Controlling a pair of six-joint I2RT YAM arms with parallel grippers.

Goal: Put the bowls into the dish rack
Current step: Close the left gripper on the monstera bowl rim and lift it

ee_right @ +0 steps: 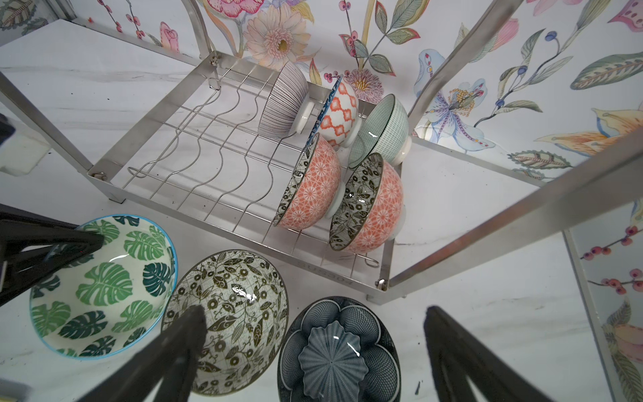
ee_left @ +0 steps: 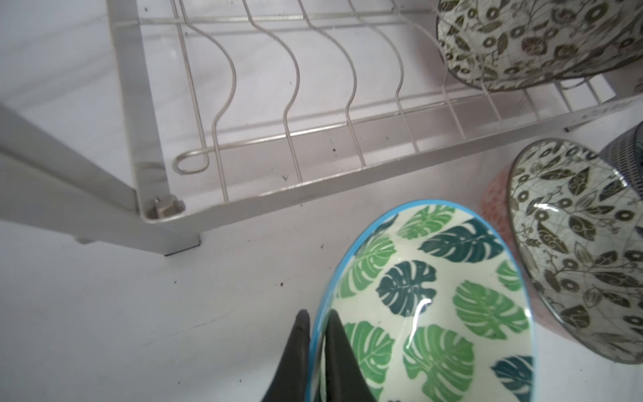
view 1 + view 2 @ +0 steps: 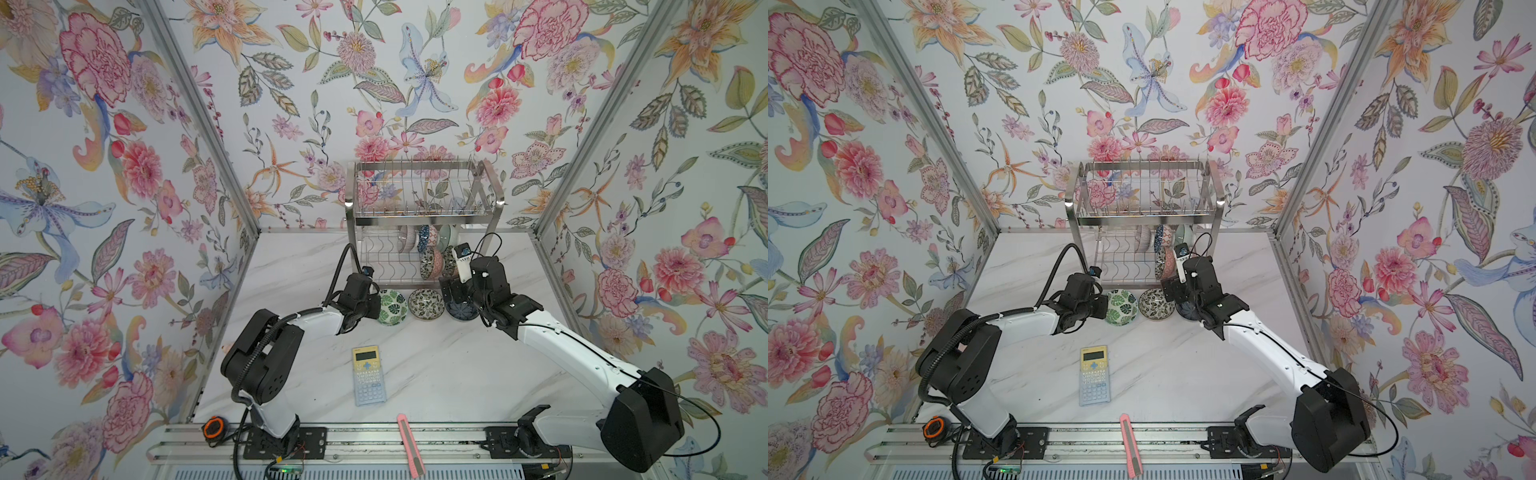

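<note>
Marble table (image 3: 457, 374) carried the rack (image 3: 419, 214) at its far edge; left gripper (image 2: 316, 330) pinched the rim of the leaf bowl (image 2: 435, 296) (right gripper (image 1: 313, 313) gaped over the blue bowl (image 1: 334, 358)).

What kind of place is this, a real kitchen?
Probably a robot test booth, not a kitchen: two robot arms bolted to a rail, flowered wall panels in metal framing, and a dish rack.

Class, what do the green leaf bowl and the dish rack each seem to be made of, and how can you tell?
Green leaf bowl: likely glazed ceramic; glossy surface with bright highlights over a printed pattern.
Dish rack: apparently stainless steel; brushed flat bars and thin shiny wires, silver-grey throughout.
</note>
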